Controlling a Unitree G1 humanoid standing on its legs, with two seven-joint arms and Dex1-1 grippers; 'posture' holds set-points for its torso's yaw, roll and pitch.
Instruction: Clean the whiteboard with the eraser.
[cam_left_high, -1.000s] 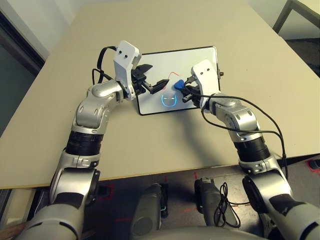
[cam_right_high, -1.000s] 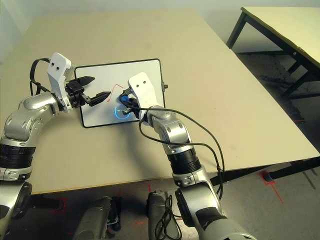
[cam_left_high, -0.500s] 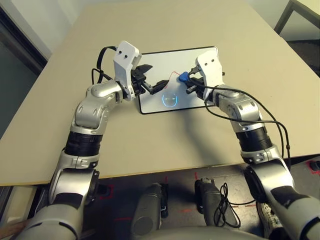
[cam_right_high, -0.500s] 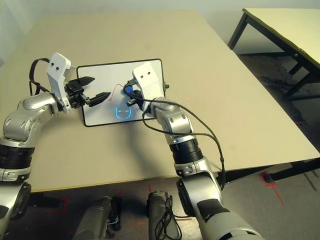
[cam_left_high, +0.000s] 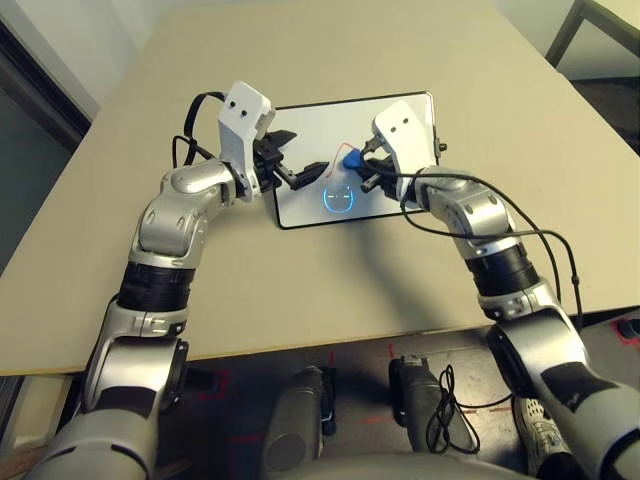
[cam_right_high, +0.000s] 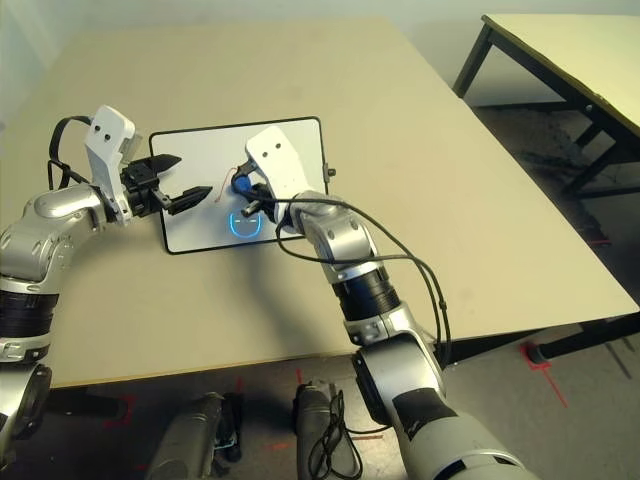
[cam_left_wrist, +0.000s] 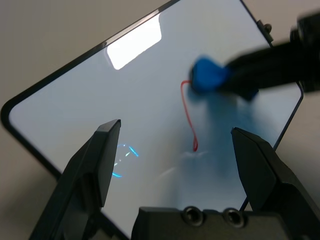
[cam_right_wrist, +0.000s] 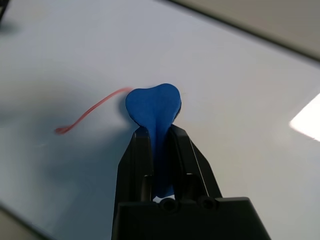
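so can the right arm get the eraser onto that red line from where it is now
Probably yes. The right pincer is shut on the eraser, whose tip sits at one end of the red line on the whiteboard. Nothing lies along the line; the open left pincer hovers off to the side.

My arms are jointed silver with black bands, white wrist housings, black two-fingered grippers and loose black cables alongside.

beige table (cam_left_high: 420, 60), second table (cam_right_high: 570, 50) well apart, red floor marks (cam_right_high: 540, 360)
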